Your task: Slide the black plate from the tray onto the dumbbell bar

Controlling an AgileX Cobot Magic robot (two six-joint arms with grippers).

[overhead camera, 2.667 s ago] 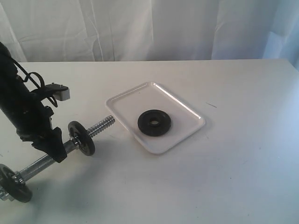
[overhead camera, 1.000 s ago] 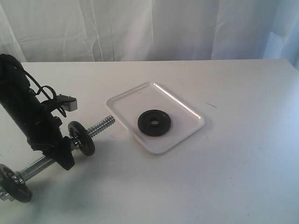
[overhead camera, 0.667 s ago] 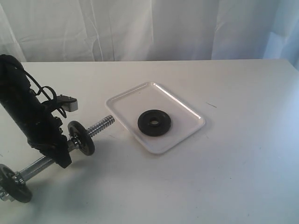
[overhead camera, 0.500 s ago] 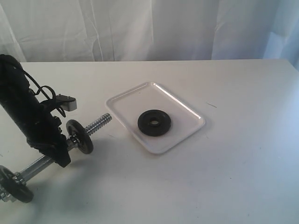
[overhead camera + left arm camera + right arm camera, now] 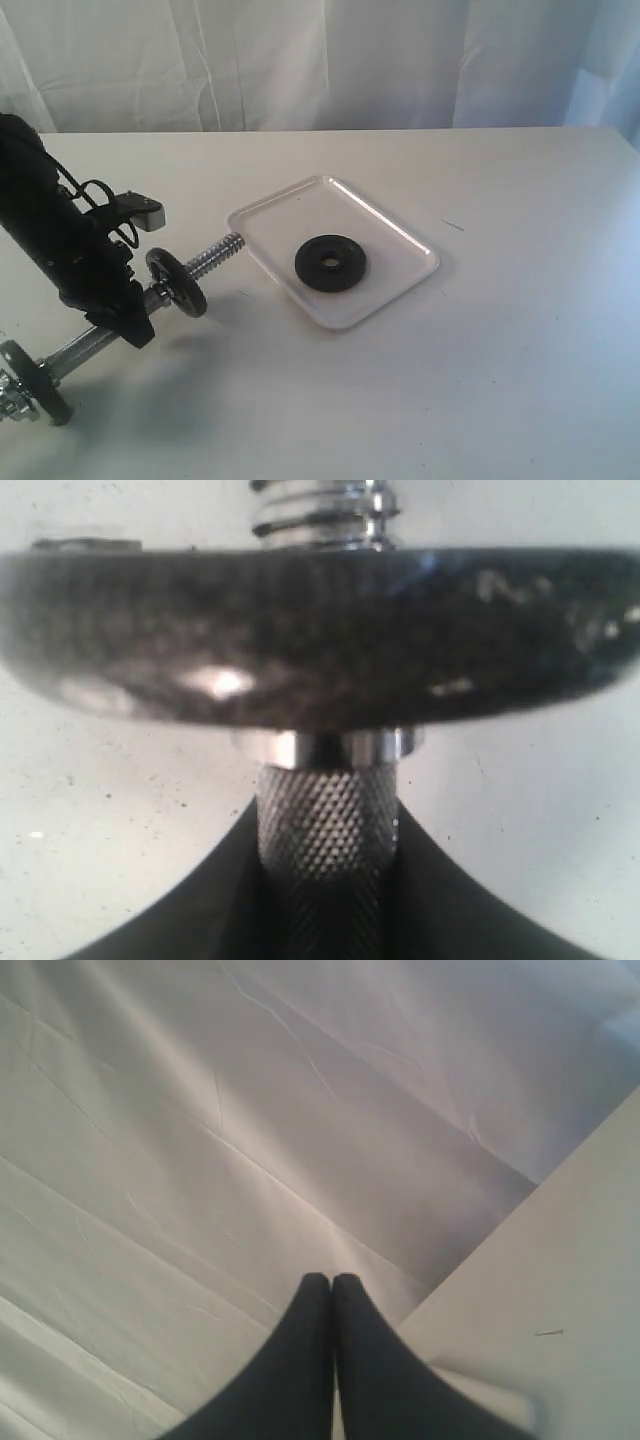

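Note:
The black plate (image 5: 330, 263) lies flat near the middle of the white tray (image 5: 270, 218). Left of the tray, the chrome dumbbell bar (image 5: 212, 257) is held slanting, its threaded tip close to the tray's left rim. It carries one black disc (image 5: 176, 283) near that tip and another (image 5: 22, 392) at its low far end. My left gripper (image 5: 130, 322) is shut on the bar's knurled middle (image 5: 326, 825), just behind the first disc (image 5: 320, 630). My right gripper (image 5: 333, 1285) is shut on nothing, facing the white curtain; the exterior view does not show it.
A white curtain (image 5: 320, 60) hangs behind the white table (image 5: 480, 380). A small dark mark (image 5: 453, 225) sits on the table right of the tray. The left arm's camera block (image 5: 140, 210) sticks out above the bar.
My left gripper has lifted the dumbbell bar a little, and its threaded tip is still close to the tray's rim. The black plate has not moved.

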